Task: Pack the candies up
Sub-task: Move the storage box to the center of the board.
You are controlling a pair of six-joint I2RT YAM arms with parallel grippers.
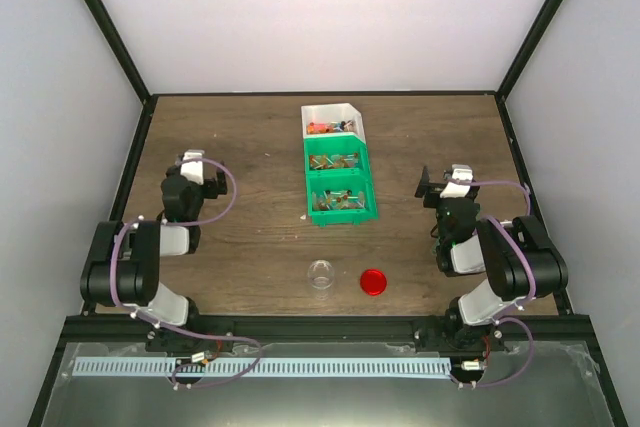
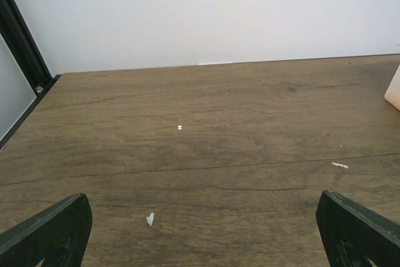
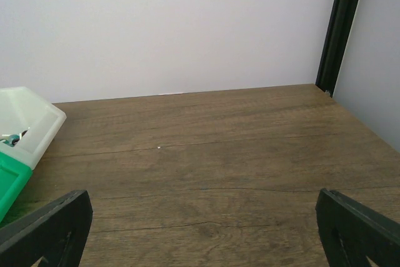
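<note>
From above, the candies lie sorted in a row of bins: gold-brown ones in two green bins, multicoloured ones in the white bin behind. The clear jar stands uncapped toward the front, with its red lid just beside it. Your left gripper and right gripper flank the bins, well apart from them. The left wrist view shows fingers spread wide over the bare wooden table, holding nothing. The right wrist view shows the same empty spread, with the bins at its left edge. Swing that arm to the nearest green bin, descend steeply, and pinch one sweet clear of the wall.
</note>
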